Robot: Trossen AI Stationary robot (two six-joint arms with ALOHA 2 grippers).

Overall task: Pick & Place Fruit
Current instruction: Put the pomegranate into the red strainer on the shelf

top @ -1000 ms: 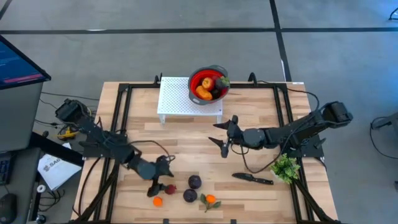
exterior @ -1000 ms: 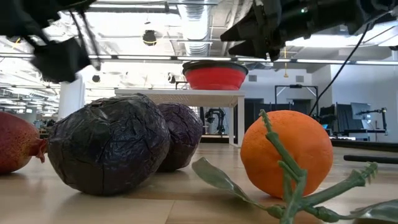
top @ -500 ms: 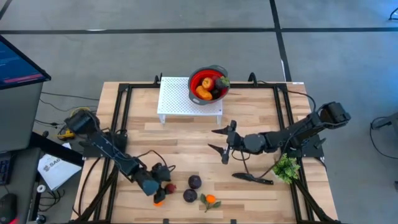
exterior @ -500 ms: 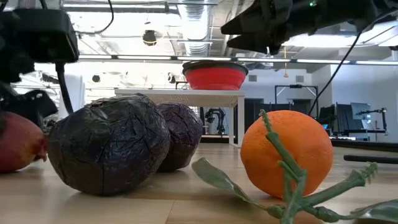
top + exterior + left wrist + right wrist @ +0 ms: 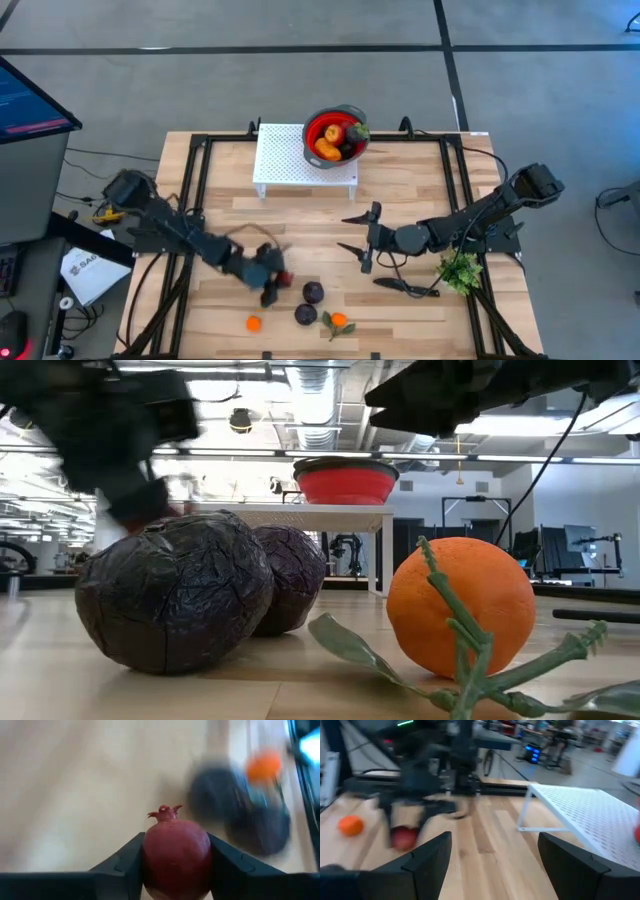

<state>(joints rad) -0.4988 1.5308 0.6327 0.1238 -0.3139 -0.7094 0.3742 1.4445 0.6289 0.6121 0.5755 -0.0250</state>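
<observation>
My left gripper (image 5: 272,281) is shut on a red fruit with a small crown (image 5: 176,865), near the table's front left. On the table nearby lie a small orange fruit (image 5: 253,323), two dark purple fruits (image 5: 313,292) (image 5: 305,314) and an orange fruit with green leaves (image 5: 338,321). My right gripper (image 5: 348,232) hangs open over the table's middle with nothing between its fingers. A red bowl (image 5: 312,130) holding more fruit stands on a white rack (image 5: 285,160) at the far edge. My left gripper pinches the red fruit's two opposite sides (image 5: 149,867) between its two fingers (image 5: 125,865). It comes slanting down from the table's left. The fruit's crown (image 5: 164,812) points away from the gripper. In the low view the fruit no longer sits on the table.
A black knife (image 5: 405,287) lies right of the purple fruits, and a green leafy bunch (image 5: 458,270) sits near the right edge. Black rails (image 5: 205,190) frame the table. Bare wood lies between the rack and the fruits.
My left gripper has sunk onto the red fruit and shut on it. It has then carried the fruit up off the table, toward the far edge and a little to the right. My right gripper, still open, has drifted slightly toward the near edge.
</observation>
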